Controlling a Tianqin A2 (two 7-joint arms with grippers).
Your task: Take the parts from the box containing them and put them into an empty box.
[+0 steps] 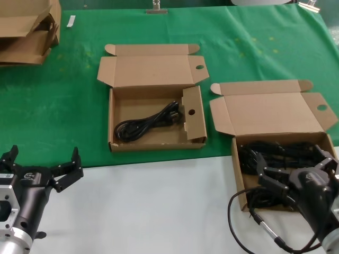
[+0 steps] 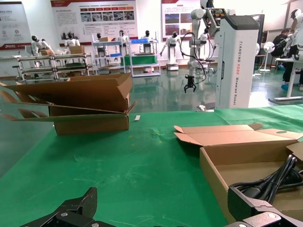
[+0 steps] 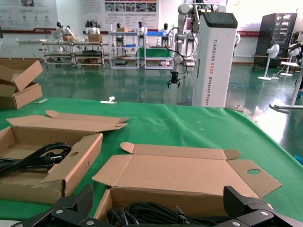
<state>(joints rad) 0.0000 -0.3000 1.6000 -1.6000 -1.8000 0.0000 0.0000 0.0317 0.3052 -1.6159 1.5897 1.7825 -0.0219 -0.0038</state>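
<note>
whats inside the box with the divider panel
One looped black power cord lies on the floor of the box with the divider panel, left of the panel. The narrow space right of the panel is hidden.

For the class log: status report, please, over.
Right gripper open, over source box of cords. Left gripper open, idle near table edge. One cord in divider box. Nothing obstructing.

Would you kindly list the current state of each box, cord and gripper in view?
Left box: lid open, one cord inside.
Right box: lid open, holds tangled cords.
Left gripper: open, empty, off the boxes.
Right gripper: open, over the right box.
</note>
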